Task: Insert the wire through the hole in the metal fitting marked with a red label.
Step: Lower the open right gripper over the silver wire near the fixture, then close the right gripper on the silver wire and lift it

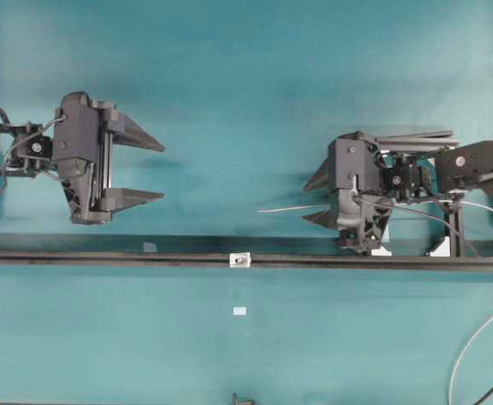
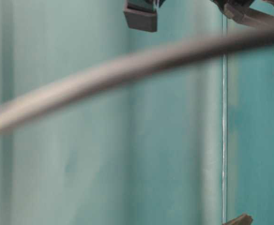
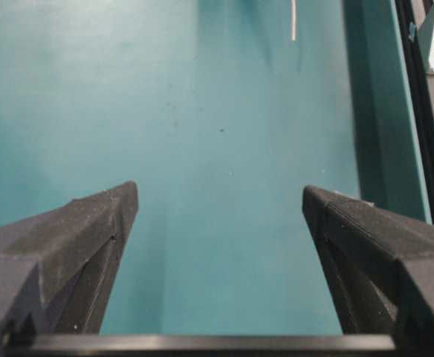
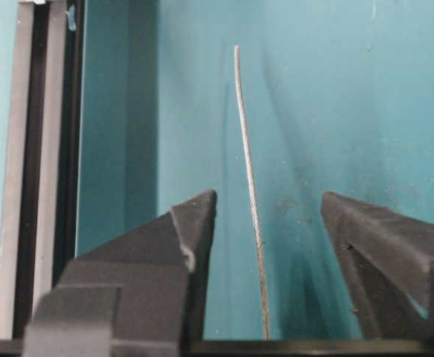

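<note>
1. The left claw (image 1: 149, 170) hangs over the teal desk (image 1: 246, 67), spread wide and holding nothing.
2. The right claw (image 1: 316, 199) is spread, with the wire (image 4: 248, 186) lying between its fingers, untouched.
3. The metal fitting (image 1: 241, 261) sits on the black rail (image 1: 103, 257), between both claws and nearer the desk's front edge.

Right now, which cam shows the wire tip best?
Right wrist view: the wire runs up between the right gripper's open jaws, tip sharp against the mat. Overhead shows it faintly, left wrist only its end at the top edge, table-level not at all.
</note>
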Controlling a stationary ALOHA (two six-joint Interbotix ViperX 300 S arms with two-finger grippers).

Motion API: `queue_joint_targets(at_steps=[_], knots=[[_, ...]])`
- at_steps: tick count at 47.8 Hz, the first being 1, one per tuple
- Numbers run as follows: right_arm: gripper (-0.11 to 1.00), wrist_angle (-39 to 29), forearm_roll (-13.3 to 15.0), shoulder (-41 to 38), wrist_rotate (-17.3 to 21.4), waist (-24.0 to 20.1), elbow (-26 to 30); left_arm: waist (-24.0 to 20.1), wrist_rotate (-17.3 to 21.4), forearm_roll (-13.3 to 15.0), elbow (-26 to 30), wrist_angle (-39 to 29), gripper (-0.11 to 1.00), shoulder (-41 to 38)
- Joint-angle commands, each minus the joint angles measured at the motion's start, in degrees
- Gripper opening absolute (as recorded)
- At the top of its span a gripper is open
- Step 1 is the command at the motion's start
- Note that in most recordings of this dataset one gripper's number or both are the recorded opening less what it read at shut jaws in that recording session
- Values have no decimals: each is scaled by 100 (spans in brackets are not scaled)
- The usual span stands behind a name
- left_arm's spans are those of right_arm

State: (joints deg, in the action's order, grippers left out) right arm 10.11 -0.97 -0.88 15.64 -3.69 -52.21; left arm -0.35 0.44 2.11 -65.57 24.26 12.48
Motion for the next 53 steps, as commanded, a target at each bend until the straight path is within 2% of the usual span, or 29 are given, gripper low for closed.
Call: queue_joint_targets(at_steps=[1,9,13,42,53], knots=[[54,44,18,26,-9,-9,149,-9,0,18,62,44,47,26],[11,79,62,26,-9,-9,158,-9,-9,18,53,44,43,35],[0,105,62,35,-9,-9,141,-9,0,18,53,44,43,26],[-1,105,62,44,-9,-9,132,-9,-9,18,53,44,42,35],[-1,18,62,281,-18,-9,123,-9,-70,18,88,44,42,35]])
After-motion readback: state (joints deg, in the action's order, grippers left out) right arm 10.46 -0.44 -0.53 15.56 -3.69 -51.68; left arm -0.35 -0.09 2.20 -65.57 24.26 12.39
